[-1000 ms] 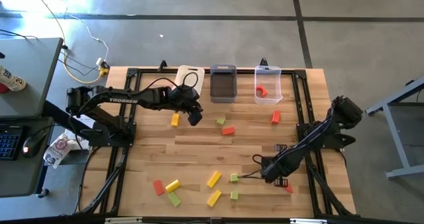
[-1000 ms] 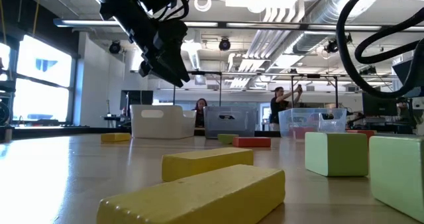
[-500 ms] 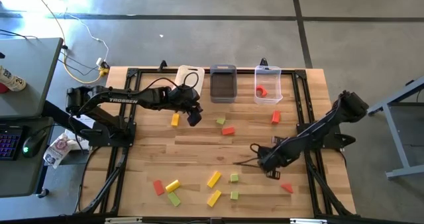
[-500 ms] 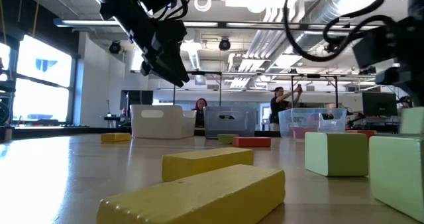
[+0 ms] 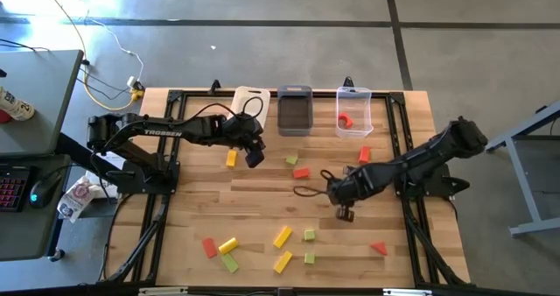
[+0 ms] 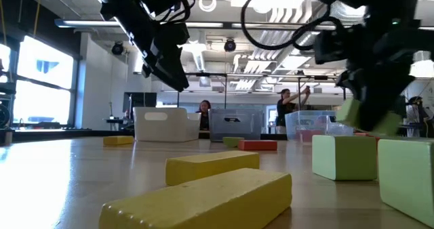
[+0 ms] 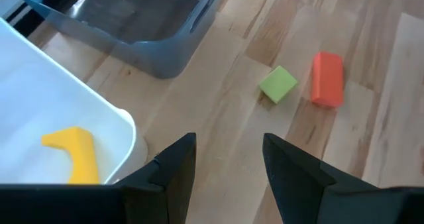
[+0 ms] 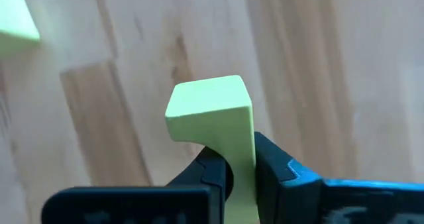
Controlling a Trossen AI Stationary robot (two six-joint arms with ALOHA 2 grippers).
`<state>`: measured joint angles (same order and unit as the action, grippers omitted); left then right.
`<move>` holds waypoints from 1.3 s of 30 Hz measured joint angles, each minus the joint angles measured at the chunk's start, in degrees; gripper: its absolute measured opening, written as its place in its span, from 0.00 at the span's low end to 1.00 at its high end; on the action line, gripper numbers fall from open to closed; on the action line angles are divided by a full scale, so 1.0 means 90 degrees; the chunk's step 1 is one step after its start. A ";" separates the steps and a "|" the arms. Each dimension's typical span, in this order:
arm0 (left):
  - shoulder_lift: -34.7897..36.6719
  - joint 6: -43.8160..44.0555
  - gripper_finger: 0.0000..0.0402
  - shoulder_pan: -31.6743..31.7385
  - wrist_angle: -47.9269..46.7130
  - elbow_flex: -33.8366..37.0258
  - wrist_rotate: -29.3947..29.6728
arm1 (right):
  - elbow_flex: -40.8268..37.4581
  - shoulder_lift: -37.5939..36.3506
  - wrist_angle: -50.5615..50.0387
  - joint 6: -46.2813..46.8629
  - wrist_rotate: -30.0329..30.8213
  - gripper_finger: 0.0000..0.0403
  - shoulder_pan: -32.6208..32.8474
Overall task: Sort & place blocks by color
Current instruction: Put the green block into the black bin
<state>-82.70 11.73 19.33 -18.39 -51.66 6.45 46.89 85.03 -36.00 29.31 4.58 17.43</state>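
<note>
Yellow, light green and red blocks lie scattered on the wooden table (image 5: 262,200). My right gripper (image 5: 344,213) hangs over the table's middle right, shut on a light green block (image 8: 211,108), which also shows in the low view as the green block (image 6: 349,111). My left gripper (image 5: 255,157) hovers open and empty near the white bin (image 5: 252,103). Its wrist view shows a yellow block (image 7: 73,154) inside that bin, and a green block (image 7: 277,83) and a red block (image 7: 326,78) on the table. My right gripper pinches the light green block between its two fingers, on the two sides of its narrow lower part (image 8: 242,159). The fingers come from above, pointing steeply down. The block is lifted clear of the table and sticks out beyond the fingertips.
A grey bin (image 5: 295,110) and a clear bin (image 5: 353,112) holding a red block (image 5: 345,119) stand along the far edge beside the white one. A red wedge (image 5: 378,248) lies near right. Yellow block (image 5: 282,236), green block (image 5: 309,235) and others lie near the front.
My right gripper has carried the green block up and away from the near right corner toward the table's middle, tipping more steeply downward, and stays shut. The red wedge stays where it lay.
</note>
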 joint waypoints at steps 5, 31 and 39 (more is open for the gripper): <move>0.0000 -0.0158 0.40 0.0000 -0.0008 0.0000 0.0194 | 0.0002 0.0000 0.0462 -0.0736 -0.0006 0.06 -0.0534; 0.0000 -0.0384 0.40 0.0010 0.0000 0.0000 0.0210 | 0.0007 -0.0002 0.2794 -0.2144 -0.0056 0.06 -0.2651; 0.0000 -0.0442 0.40 0.0010 0.0000 0.0000 0.0207 | 0.0007 -0.0005 0.3788 -0.2151 0.0165 0.06 -0.3124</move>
<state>-82.70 7.75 19.42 -18.39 -51.66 8.32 46.96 84.99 -1.91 9.96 6.06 -10.68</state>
